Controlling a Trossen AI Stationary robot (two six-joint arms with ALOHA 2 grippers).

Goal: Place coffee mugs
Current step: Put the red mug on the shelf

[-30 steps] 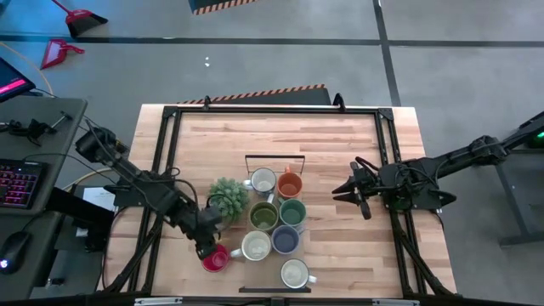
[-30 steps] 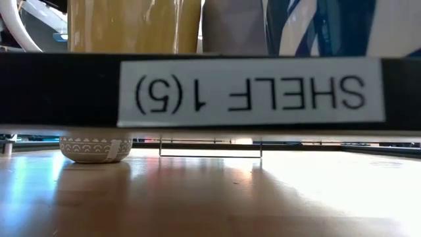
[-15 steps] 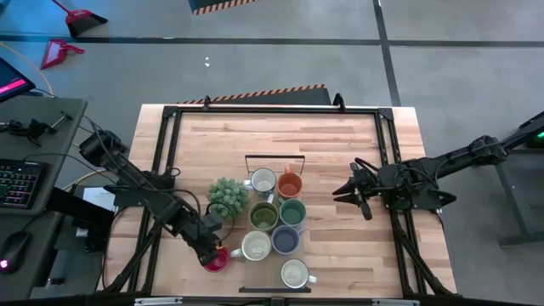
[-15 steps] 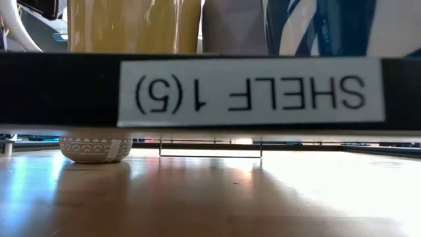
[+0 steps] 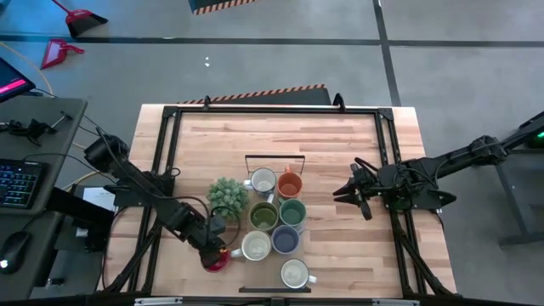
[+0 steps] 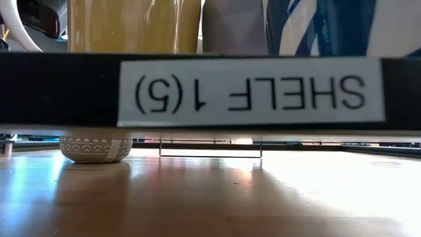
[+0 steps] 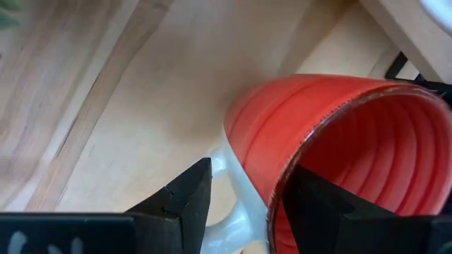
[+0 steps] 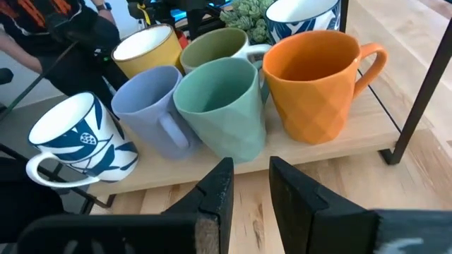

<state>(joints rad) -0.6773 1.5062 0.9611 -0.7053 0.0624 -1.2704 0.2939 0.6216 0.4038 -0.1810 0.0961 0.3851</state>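
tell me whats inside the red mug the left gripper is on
The red mug looks empty: only ribbed red inner wall shows. The left gripper has one finger inside the rim and one outside beside the white handle, and that inner finger hides the mug's bottom.

A robotics laboratory or workshop is showing here: a pale wooden bench (image 5: 340, 144) in a black metal frame (image 5: 167, 127) is standing on a grey concrete floor (image 5: 297, 51) crossed by black tape lines (image 5: 384, 51), beside a dark desk (image 5: 38, 161) carrying a backlit keyboard (image 5: 19, 180).
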